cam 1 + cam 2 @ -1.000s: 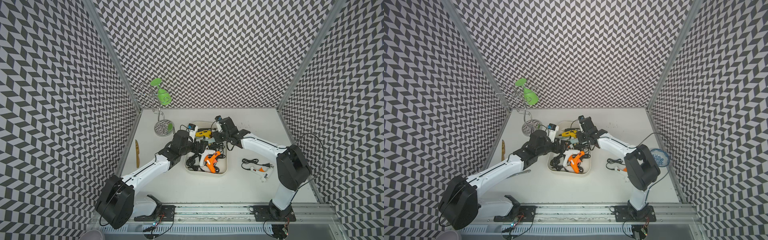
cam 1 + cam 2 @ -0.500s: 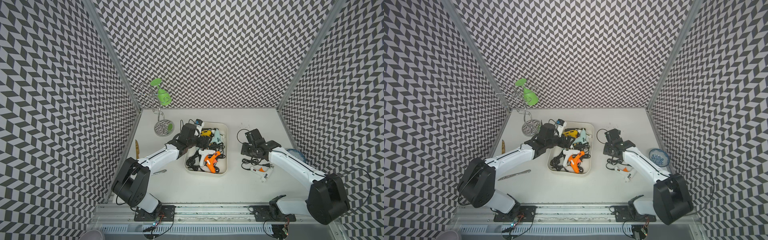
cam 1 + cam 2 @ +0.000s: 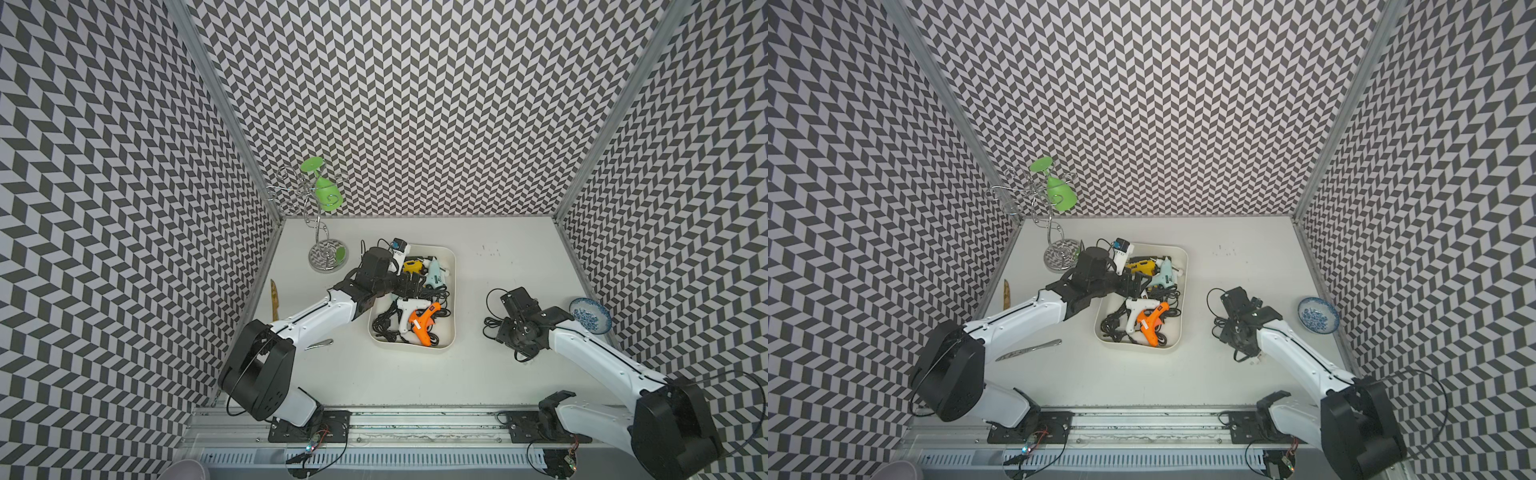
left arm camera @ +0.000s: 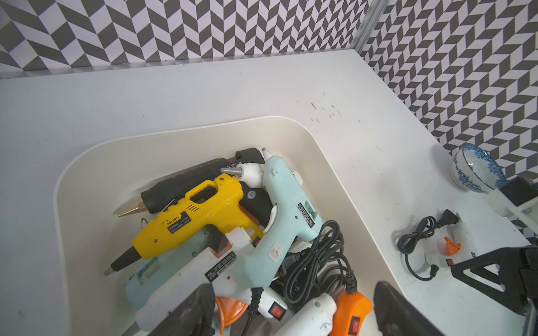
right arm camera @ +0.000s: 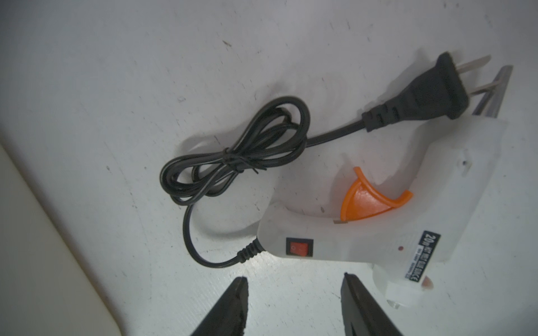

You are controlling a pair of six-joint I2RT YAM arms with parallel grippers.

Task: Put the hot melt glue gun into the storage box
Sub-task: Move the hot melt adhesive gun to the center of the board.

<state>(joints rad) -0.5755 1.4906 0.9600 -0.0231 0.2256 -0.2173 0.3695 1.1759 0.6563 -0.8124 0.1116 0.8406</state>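
A white hot melt glue gun (image 5: 378, 209) with an orange trigger lies on its side on the table, right of the storage box (image 3: 453, 291); its black cord (image 5: 233, 163) is bundled beside it. My right gripper (image 5: 294, 279) hangs open just above it, nothing between the fingers. In both top views that gripper (image 3: 517, 338) covers the gun and only the cord (image 3: 489, 328) shows. The left wrist view shows the gun (image 4: 448, 247) past the box rim (image 4: 203, 128). My left gripper (image 4: 291, 314) stands wide open over several glue guns lying in the box.
Yellow (image 4: 198, 215), pale blue (image 4: 285, 215), black (image 4: 189, 180) and orange (image 3: 422, 328) guns with tangled cords fill the box. A blue-patterned bowl (image 3: 590, 321) sits at the right wall. A wire rack with a green glass (image 3: 324, 195), a wooden knife (image 3: 274, 293) and a spoon (image 3: 319, 344) are at the left.
My right arm has swung away from the back of the box, out to the right and down over the white glue gun. The left gripper has stayed over the box.
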